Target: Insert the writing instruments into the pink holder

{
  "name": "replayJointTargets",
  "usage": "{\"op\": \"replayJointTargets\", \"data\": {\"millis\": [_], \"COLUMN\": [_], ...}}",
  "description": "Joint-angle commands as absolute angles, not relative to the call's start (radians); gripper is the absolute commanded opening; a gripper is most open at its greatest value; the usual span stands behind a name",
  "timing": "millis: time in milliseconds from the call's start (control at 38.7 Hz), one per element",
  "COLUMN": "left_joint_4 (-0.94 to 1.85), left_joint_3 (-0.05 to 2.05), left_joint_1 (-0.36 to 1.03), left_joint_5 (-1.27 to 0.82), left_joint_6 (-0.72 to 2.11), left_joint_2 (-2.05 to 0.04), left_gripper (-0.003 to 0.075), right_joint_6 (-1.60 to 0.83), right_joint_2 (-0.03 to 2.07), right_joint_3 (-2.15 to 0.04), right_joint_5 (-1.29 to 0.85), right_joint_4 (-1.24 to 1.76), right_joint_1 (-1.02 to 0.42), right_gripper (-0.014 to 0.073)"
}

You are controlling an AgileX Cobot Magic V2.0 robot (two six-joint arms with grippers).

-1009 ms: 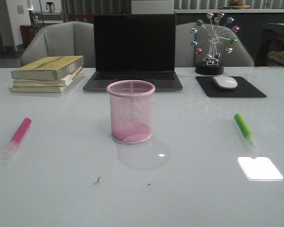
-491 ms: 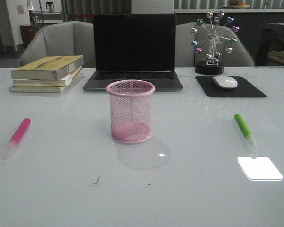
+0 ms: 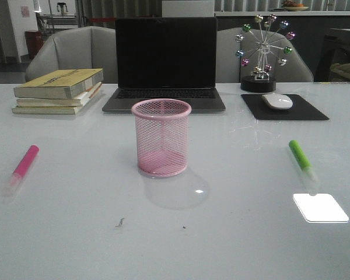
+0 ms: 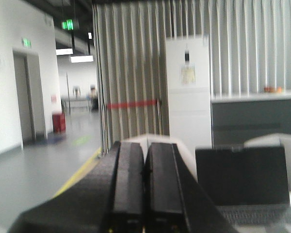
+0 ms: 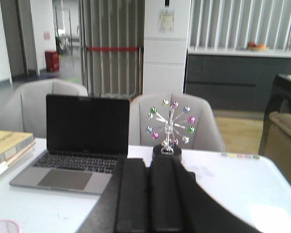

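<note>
The pink cup point(image 3: 161, 137) is light, so a marker catching its rim could tip it. The pink marker point(image 3: 24, 163) lies well left of the cup, the green marker point(image 3: 299, 157) well right. The left gripper point(image 4: 144, 187) and right gripper point(image 5: 148, 194) are raised and level, fingers slightly apart, holding nothing.
</note>
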State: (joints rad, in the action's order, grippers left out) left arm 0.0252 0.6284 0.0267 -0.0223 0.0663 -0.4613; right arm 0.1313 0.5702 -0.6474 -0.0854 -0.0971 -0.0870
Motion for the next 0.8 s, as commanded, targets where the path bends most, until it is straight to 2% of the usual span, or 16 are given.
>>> {"op": "replayJointTargets", "data": {"millis": [0,207,310,440,517,621,672,776], "left_joint_4": [0.026,0.028,0.033,0.063,0.063,0.063,0.063,0.063], "left_joint_3": [0.695,0.716,0.716,0.716,0.716,0.716,0.716,0.716], "left_joint_1": [0.027,0.027,0.027,0.027,0.027,0.027,0.027,0.027], "left_joint_5": [0.014,0.011,-0.014,-0.014,-0.017,-0.032,-0.032,-0.008], "left_joint_6": [0.058,0.058,0.058,0.058,0.058,0.058,0.058,0.058], "left_joint_2": [-0.560,-0.726,-0.801,-0.851,-0.872,-0.890,-0.892,-0.892], "left_gripper": [0.0104,0.0127,0.0247,0.0389,0.0441,0.0472,0.0472,0.0468], "right_joint_6": [0.132,0.132,0.132,0.132,0.132,0.132,0.132,0.132], "right_joint_2": [0.676,0.801,0.840,0.869,0.888,0.918,0.937,0.972], "right_joint_3": [-0.727,-0.745,-0.745,-0.745,-0.745,-0.745,-0.745,-0.744], "right_joint_5": [-0.008,-0.022,-0.062,-0.097,-0.128,-0.166,-0.181,-0.181], "right_joint_4": [-0.102,-0.102,-0.102,-0.102,-0.102,-0.102,-0.102,-0.098], "right_joint_1": [-0.086,-0.086,-0.086,-0.086,-0.086,-0.086,-0.086,-0.086], "right_gripper": [0.0059,0.0060,0.0084,0.0218,0.0326,0.0489,0.0526,0.0529]}}
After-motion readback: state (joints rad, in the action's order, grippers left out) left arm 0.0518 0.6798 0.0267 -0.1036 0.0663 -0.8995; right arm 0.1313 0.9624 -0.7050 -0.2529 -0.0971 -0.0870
